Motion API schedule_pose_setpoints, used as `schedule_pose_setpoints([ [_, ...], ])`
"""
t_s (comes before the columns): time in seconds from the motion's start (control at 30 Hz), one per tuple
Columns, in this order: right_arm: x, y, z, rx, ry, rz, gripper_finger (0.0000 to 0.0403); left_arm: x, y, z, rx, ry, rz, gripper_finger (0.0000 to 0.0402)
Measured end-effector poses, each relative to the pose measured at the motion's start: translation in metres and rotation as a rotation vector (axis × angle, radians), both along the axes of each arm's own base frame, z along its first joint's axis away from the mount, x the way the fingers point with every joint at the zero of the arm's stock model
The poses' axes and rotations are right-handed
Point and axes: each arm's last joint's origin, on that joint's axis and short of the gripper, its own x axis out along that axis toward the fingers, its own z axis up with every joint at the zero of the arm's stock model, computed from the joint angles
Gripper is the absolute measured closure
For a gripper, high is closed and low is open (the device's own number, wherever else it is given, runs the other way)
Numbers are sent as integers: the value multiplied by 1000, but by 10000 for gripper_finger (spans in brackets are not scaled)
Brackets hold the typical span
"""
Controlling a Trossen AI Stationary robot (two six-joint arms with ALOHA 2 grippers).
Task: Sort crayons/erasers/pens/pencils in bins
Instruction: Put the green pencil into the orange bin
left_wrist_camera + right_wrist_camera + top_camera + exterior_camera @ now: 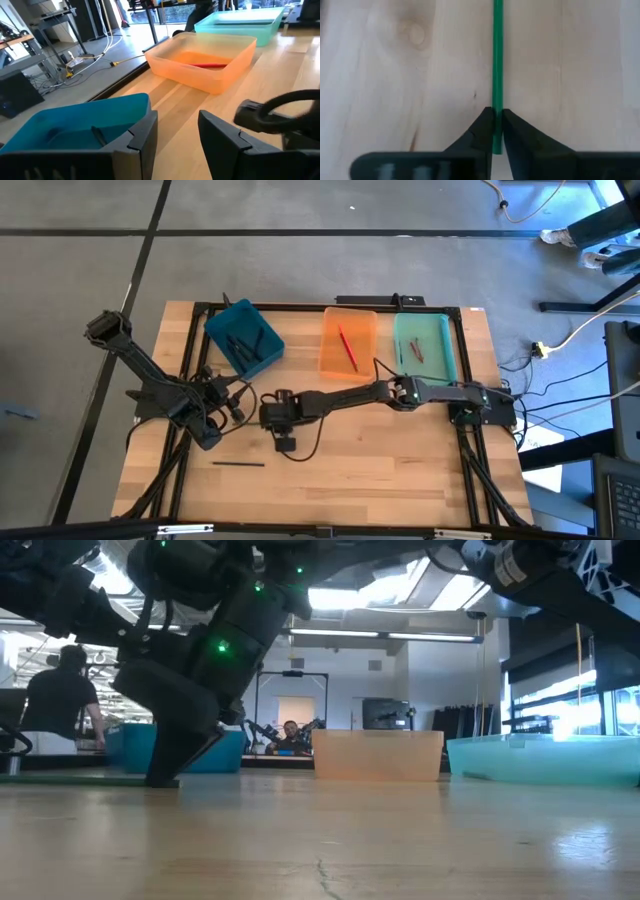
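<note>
High view: dark sticks (pixel 243 340) in teal bin (pixel 222 321), red stick (pixel 347 346) in orange bin (pixel 331 362); right pincer (pixel 497 131) clamped on green stick (pixel 497 60); left pincer (pixel 178 140) apart.

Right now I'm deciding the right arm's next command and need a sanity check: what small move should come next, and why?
Probably lift straight up. The right gripper is shut on the green stick, which lies flat on the table. Raising it a little would clear the wood before carrying it toward the bins.

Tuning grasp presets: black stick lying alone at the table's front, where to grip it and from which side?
Grip the black stick at mid-length, coming straight down from above. It lies flat on the table, thin, so fingers should close across its width.
</note>
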Motion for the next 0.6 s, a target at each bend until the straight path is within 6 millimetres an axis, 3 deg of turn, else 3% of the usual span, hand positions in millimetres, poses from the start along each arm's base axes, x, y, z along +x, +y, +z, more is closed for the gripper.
schedule_pose_setpoints([
  [0.13, 0, 4, 0, -13, -7, -11, 350, 0, 0, 0, -4, -4, 0, 266],
  [0.37, 1, -2, 5, -13, -24, -16, 289, 2, -2, 1, -49, -47, 6, 266],
  [0.6, 13, -1, 18, -5, -183, 57, 255, 2, -2, 1, -45, -44, 4, 266],
])
